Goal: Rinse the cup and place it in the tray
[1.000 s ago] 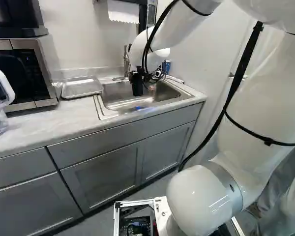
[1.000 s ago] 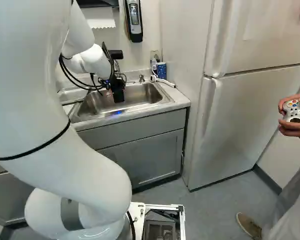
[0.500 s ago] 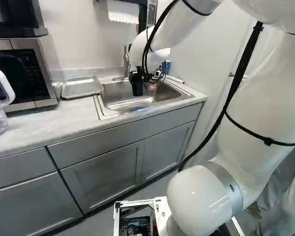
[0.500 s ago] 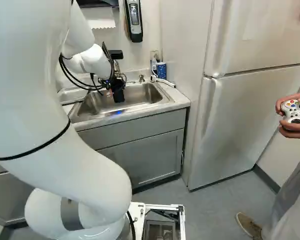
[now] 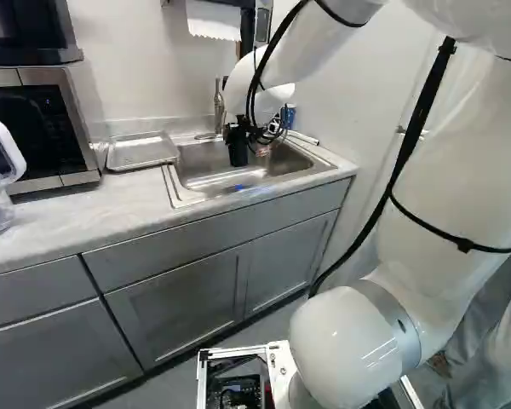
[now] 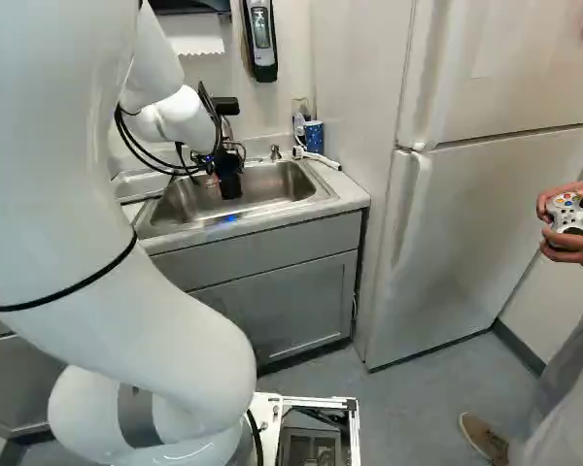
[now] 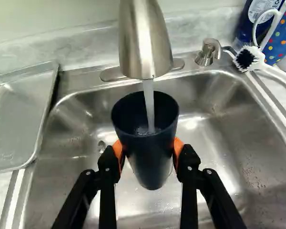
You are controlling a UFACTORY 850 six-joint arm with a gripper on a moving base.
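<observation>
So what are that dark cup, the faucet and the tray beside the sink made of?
The cup looks like smooth plastic, though coated metal is possible: dark, softly shiny. The faucet seems brushed metal, with soft vertical highlights. The tray looks like thin metal, dull silver-grey with a raised rim, probably aluminum.

A dark, tapered round cup (image 7: 150, 157) stands mouth up above the sink (image 7: 219, 124), water (image 7: 148, 102) streaming into it; a silver, rectangular metal tray (image 7: 16, 114) lies flat beside the sink.
</observation>
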